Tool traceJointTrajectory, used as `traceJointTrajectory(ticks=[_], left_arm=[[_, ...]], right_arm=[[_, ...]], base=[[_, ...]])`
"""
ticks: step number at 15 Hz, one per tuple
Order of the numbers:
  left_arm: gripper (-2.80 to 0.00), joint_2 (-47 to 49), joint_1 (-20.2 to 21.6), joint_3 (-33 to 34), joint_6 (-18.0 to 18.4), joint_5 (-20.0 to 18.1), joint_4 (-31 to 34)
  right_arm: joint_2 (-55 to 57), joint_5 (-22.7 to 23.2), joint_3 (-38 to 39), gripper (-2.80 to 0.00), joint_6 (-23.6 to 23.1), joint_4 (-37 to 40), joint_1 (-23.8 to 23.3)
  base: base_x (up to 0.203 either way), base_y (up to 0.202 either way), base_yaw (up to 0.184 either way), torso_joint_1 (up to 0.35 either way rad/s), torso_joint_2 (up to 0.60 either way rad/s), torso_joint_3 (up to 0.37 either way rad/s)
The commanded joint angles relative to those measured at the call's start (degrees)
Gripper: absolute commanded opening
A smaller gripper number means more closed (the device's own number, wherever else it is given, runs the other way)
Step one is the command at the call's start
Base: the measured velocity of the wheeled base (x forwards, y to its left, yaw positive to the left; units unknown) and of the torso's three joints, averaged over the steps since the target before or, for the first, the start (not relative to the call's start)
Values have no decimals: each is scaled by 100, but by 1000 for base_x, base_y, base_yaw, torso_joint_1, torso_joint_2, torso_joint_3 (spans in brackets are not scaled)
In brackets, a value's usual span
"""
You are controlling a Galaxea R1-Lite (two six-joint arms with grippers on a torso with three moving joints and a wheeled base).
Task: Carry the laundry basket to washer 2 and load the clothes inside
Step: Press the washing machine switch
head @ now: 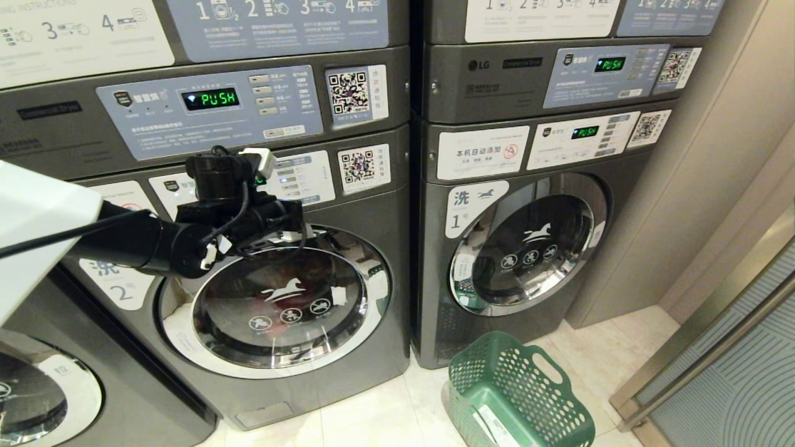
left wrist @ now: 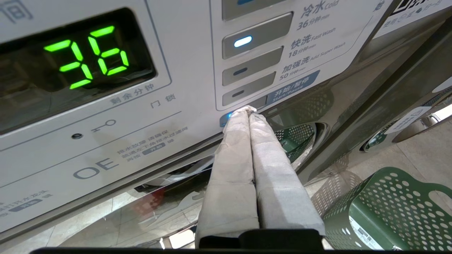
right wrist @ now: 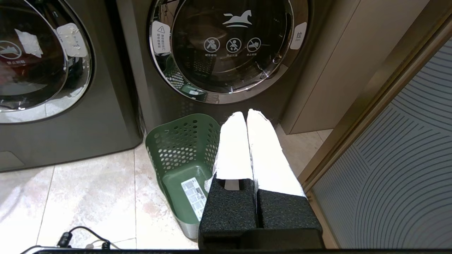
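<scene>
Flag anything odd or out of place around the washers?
Nothing spilled or damaged. The basket sits empty on the floor in front of washer 1, not washer 2; red cloth shows behind washer 2's shut door. Left gripper, shut, presses washer 2's panel; display reads 36.

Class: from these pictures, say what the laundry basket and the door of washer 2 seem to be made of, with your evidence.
The laundry basket: likely moulded plastic, matte green, judging by its uniform round holes and cut-out handle. Door of washer 2: apparently dark glass in a polished chrome-look ring, which mirrors the room; whether metal or plated plastic is unclear.
</scene>
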Motion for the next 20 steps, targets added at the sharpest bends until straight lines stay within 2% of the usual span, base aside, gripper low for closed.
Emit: traceJointTrajectory(ticks=[1, 16, 20], left_arm=[[-280, 18, -14, 4, 2, -5, -11], [-280, 124, -49, -304, 55, 21, 24], [-280, 36, -75, -223, 55, 179, 41]], right_arm=[[9, 3, 0, -280, -5, -1, 0], [9, -6, 0, -280, 4, -1, 0], [9, 3, 0, -280, -4, -1, 0]], base=[[0, 0, 0, 0, 0, 0], [0, 0, 0, 0, 0, 0], [0, 0, 0, 0, 0, 0]])
